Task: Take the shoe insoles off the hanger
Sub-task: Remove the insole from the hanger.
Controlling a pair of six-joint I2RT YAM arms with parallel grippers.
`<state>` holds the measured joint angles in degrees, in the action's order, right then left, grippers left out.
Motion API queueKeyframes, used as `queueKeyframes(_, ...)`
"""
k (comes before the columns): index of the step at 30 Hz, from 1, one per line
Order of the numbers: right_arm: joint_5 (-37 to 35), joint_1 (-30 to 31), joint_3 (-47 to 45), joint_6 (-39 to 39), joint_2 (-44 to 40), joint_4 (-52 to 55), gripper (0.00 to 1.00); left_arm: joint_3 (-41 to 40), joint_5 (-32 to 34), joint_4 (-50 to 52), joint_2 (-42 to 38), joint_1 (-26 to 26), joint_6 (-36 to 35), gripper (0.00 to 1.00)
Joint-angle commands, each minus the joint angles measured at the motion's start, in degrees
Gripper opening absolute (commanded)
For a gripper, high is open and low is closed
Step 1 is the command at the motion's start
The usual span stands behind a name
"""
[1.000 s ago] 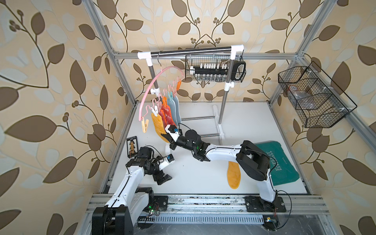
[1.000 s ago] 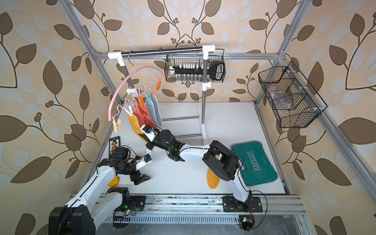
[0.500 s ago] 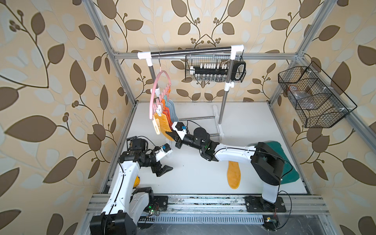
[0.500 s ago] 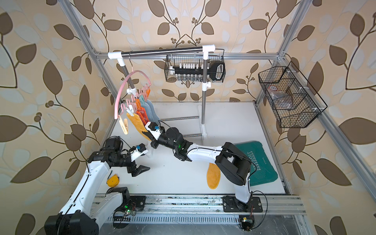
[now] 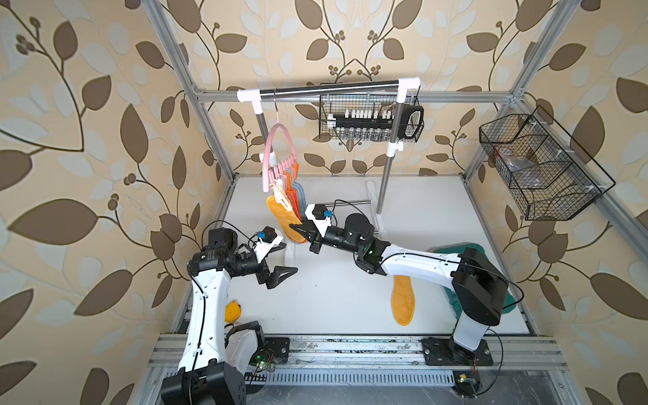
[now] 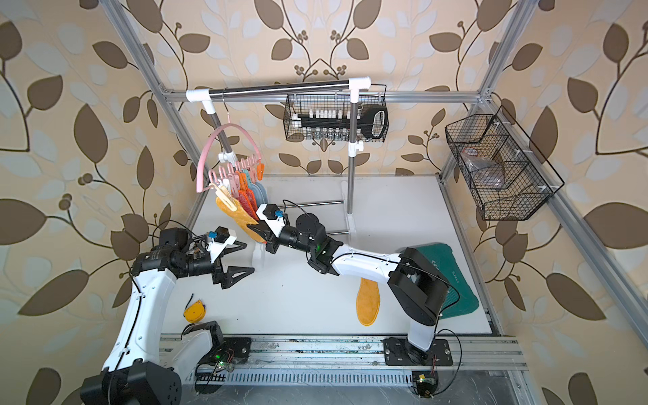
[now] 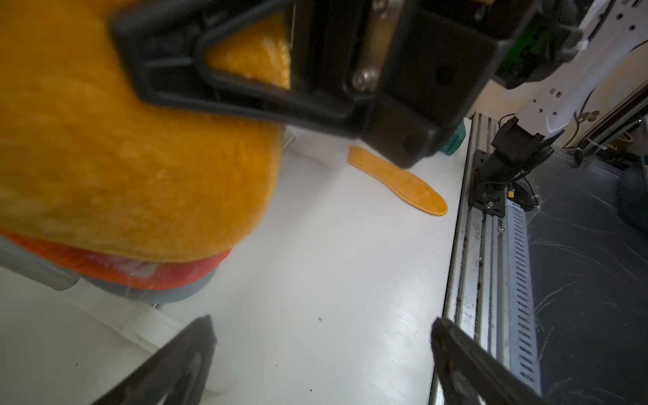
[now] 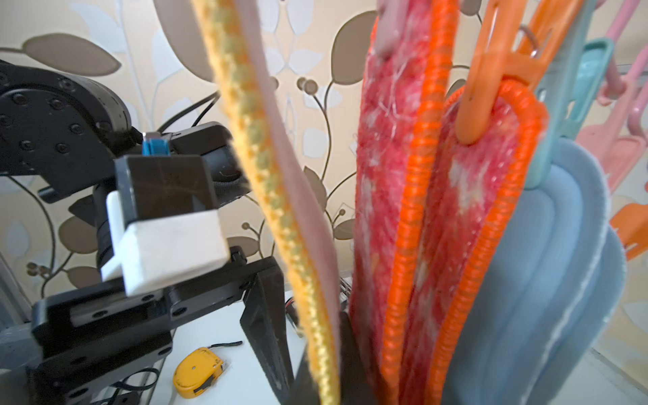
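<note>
Thin pink arched plastic hanger point(image 5: 270, 150): now swinging edge-on, as the right gripper point(image 5: 298, 231), clamping fully closed on the fuzzy orange-yellow foot-shaped insole point(image 5: 280, 217) still clipped beneath it, is tugging that insole free, probably next off; left gripper point(image 5: 289, 257) is rising toward it from below, spread wide and empty.

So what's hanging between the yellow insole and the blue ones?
The two red insoles, orange-rimmed, hang between the yellow insole and the blue ones. The right wrist view shows it best.

Right pincer point(image 5: 296, 230) clamped tight, reaching forward; left pincer point(image 5: 285, 258) gaping wide nearby
</note>
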<state>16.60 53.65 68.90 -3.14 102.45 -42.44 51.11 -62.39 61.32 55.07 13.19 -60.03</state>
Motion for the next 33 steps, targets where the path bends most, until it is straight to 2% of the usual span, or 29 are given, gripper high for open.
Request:
queueKeyframes(1, 3.4, -0.2, -1.0, -3.5, -0.4, -2.2, 0.0, 3.3, -5.2, 3.3, 0.8, 0.9, -1.0, 0.99)
queueKeyframes(4, 3.8, -0.2, -1.6, -3.8, -0.8, -2.4, 0.0, 4.8, -6.3, 4.2, 1.2, 1.6, -1.0, 0.99)
queueKeyframes(11, 5.0, -0.5, -2.4, -4.5, -1.9, -2.3, 0.0, 4.8, -12.7, 0.2, 1.7, 4.5, 3.8, 0.99)
queueKeyframes(16, 6.9, -0.6, -2.8, -7.0, -1.9, -4.2, 0.0, 5.5, -13.3, 0.3, 2.9, 5.3, 3.7, 0.99)
queueKeyframes(25, 8.7, -0.6, -2.9, -11.1, -1.5, -6.8, 0.0, 1.9, -13.3, -6.2, 1.9, 6.7, 9.6, 0.99)
queueKeyframes(33, 11.1, -0.4, -1.9, -16.0, 0.7, -11.3, 0.0, 0.6, -15.7, -4.2, 0.9, 6.8, 6.1, 0.99)
